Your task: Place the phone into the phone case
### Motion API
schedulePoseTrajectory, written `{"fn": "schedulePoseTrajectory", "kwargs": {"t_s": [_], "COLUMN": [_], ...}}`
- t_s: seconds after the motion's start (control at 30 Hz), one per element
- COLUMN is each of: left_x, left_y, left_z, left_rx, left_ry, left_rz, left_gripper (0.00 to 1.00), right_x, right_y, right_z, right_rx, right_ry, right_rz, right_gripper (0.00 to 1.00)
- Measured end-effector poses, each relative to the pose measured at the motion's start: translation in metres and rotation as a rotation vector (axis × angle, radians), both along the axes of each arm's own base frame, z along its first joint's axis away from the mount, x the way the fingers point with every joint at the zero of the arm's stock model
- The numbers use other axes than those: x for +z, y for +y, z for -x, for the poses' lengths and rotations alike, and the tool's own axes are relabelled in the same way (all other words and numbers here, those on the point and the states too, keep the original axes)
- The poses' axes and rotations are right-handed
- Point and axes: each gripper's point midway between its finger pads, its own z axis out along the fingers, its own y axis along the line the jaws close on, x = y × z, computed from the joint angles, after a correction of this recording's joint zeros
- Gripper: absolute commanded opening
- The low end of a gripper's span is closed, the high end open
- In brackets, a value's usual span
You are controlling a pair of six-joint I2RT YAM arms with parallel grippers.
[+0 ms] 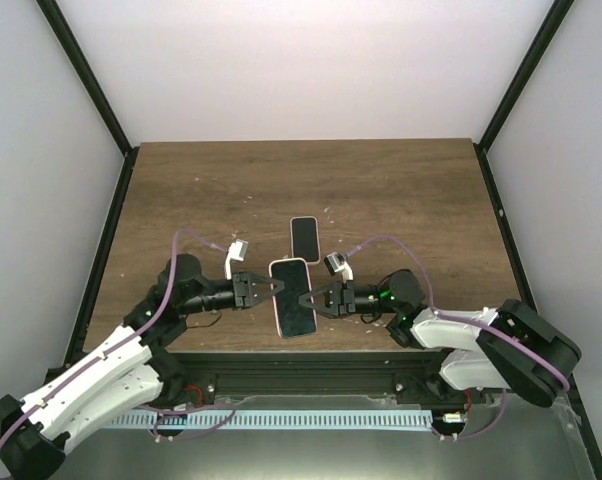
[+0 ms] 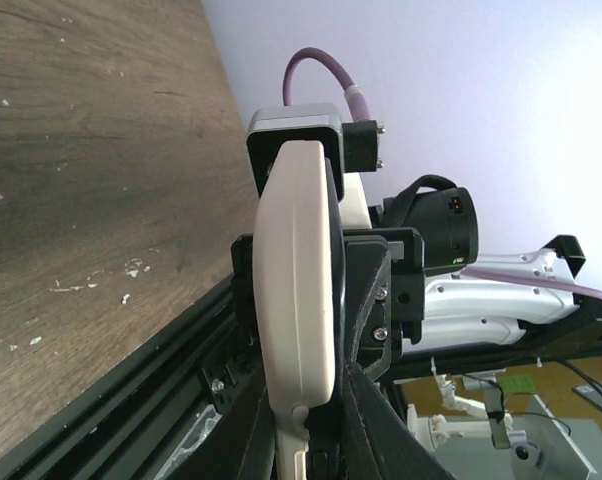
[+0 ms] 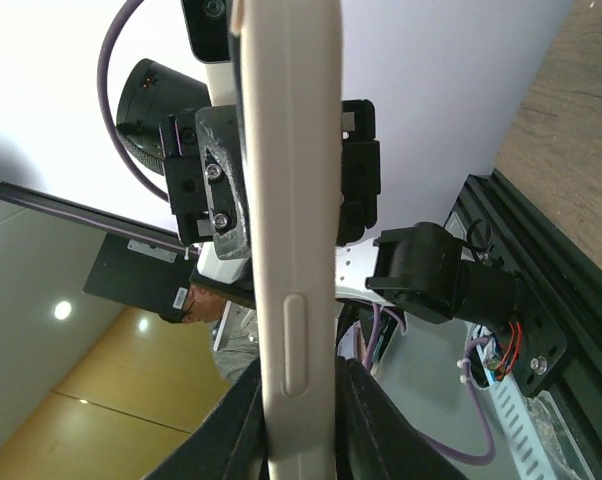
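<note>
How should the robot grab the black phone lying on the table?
Probably from above, pinching its two long edges: the phone lies flat and is narrow across. The left gripper and right gripper both clamp the cream case, so one must let go first.

Wood table (image 1: 381,190) w/ white walls (image 1: 311,60).

Left arm (image 1: 91,380): white moulded link shells, black joint housings. Right arm (image 1: 481,350): same build, with a green indicator light (image 1: 386,295) lit on the black wrist motor. Each arm carries a purple cable (image 1: 169,275) that loops up to a small white camera block (image 1: 238,250) at the wrist. Left gripper (image 1: 269,288) and right gripper (image 1: 319,298): black, angular bodies with black fingers. Seen close, the left gripper has a bare grey metal plate (image 3: 226,195) fixed with round-head screws (image 3: 213,172).
</note>
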Motion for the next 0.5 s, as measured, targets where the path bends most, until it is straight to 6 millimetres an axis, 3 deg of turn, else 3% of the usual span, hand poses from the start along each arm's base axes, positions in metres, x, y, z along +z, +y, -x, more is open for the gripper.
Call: {"fn": "schedulePoseTrajectory", "kwargs": {"t_s": [0.13,0.3,0.5], "left_x": [-0.002,-0.008,-0.016], "left_y": [0.0,0.0,-0.002], "left_z": [-0.001,-0.003,0.0], "left_rx": [0.011,0.019,0.002], "left_ry": [0.04,0.079,0.134], "left_rz": [-0.016,-0.038,-0.042], "left_gripper": [0.11,0.41,0.54], "right_x": [-0.002,-0.003,-0.014], "right_y": [0.0,-0.001,-0.009], "right_z": [-0.001,-0.003,-0.014], "right_rx": [-0.007,-0.025,-0.112], "right_ry": [0.003,0.039,0.172], "right_rz": [0.003,0.0,0.0], "right_gripper": [0.13,0.11,0.11]}}
